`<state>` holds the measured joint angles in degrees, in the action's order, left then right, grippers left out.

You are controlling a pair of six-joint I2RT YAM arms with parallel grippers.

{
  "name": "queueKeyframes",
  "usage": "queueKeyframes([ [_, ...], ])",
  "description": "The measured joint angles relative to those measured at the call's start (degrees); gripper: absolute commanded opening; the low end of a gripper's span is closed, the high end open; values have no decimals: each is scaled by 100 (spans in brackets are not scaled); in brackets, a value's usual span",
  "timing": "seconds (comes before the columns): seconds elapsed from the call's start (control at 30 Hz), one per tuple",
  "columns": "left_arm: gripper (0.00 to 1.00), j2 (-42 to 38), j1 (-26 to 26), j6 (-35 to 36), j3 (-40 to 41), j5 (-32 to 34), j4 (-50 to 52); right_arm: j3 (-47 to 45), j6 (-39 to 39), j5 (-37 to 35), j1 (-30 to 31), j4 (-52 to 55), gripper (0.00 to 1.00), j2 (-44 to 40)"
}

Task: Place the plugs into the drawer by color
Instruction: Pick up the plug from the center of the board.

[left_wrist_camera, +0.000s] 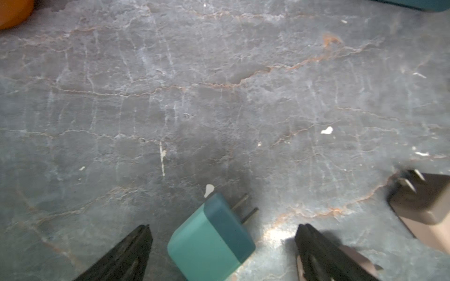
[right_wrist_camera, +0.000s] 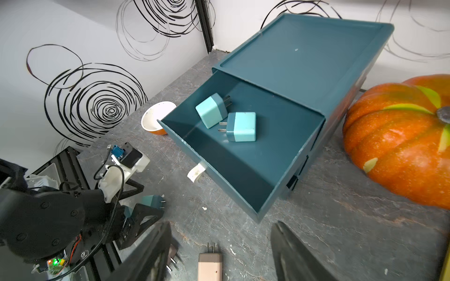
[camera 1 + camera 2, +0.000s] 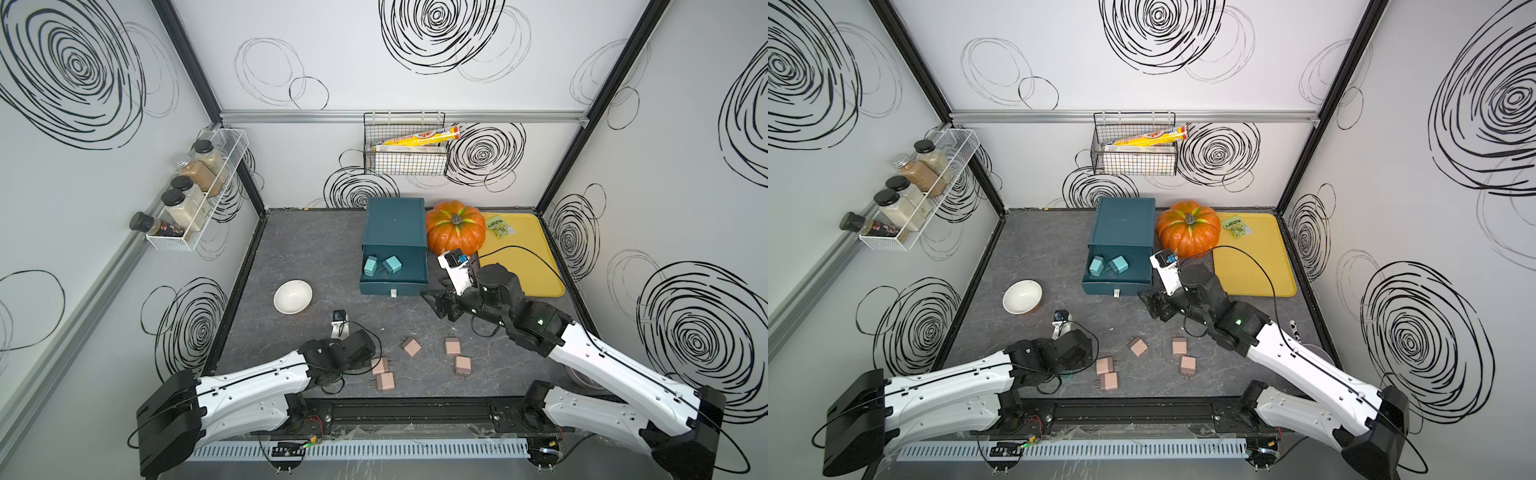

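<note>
Two teal plugs (image 2: 211, 110) in drawer (image 2: 243, 175)

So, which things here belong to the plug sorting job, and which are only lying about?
Job: drawer chest; two teal plugs inside its open drawer; one loose teal plug; five pink plugs.
Lying about: pumpkin; white bowl; yellow tray; snack packet; wire basket; spice rack.

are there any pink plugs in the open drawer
No, the drawer holds only two teal plugs.
</note>
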<state>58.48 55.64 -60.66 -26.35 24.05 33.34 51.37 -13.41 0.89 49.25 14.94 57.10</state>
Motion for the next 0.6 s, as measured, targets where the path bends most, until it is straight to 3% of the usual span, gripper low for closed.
queueKeyframes([
  [0.1, 98, 83, 61, -197, -164, 37, 251, -131, -2, 4, 0, -39, 70, 4],
  [0.2, 89, 131, 72, -291, -170, 17, 271, -146, -2, 9, 0, -50, 70, 7],
  [0.47, 86, 656, 48, -374, -295, -4, 352, -323, -7, -4, 0, -192, 71, -278],
  [0.6, 78, 914, -22, -365, -308, -52, 308, -380, -7, -85, 0, -271, 71, -463],
])
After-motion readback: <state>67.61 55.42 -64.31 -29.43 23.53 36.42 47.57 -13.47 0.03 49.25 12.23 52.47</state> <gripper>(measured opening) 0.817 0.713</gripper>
